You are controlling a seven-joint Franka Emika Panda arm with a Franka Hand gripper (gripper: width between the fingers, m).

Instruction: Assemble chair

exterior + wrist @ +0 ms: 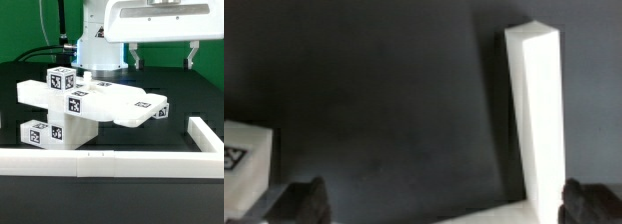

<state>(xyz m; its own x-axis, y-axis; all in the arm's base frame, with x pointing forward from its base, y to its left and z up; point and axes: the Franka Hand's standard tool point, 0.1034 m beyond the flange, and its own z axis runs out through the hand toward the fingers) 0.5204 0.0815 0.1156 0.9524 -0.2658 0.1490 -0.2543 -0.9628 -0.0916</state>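
Gripper upper right of exterior frame, jaws apart, empty, arm cropped. Chair centre-left, tags blurred. Border rail across bottom.

The arm is glossy white with rounded casings and a pale blue band near its base. Its tool has a boxy white body and two short pale fingers with dark tips.

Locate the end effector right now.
In the exterior view, the end effector hangs open at upper right, above the chair parts on the table, touching nothing.
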